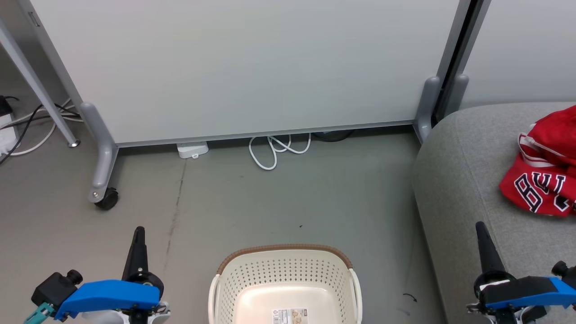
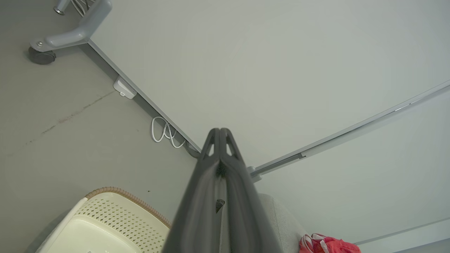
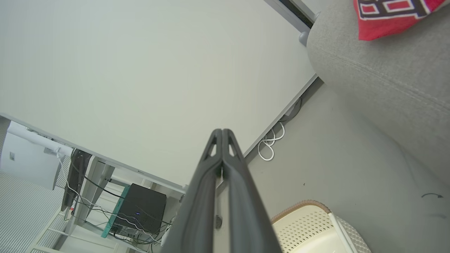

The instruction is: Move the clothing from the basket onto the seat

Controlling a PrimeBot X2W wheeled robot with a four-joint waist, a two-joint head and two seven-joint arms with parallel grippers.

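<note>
Head view: grey seat (image 1: 463, 189) at right; cream basket (image 1: 288, 265) low centre between the arms; red Bulls clothing (image 1: 542, 180) lies on the seat, just beyond the right gripper (image 1: 480, 226). It and the left gripper (image 1: 139, 231) are fully closed, gripping nothing.

A pale grey partition panel (image 1: 252, 67) is standing across the twelve o'clock side of the grey floor (image 1: 292, 198), riding on a black caster (image 1: 107, 198) at nine o'clock. A white cable (image 1: 274, 150) is lying looped under its lower edge, a small white box (image 1: 192, 149) sitting near the loop's nine o'clock. A slanted metal leg (image 1: 40, 90) is standing at ten o'clock.
</note>
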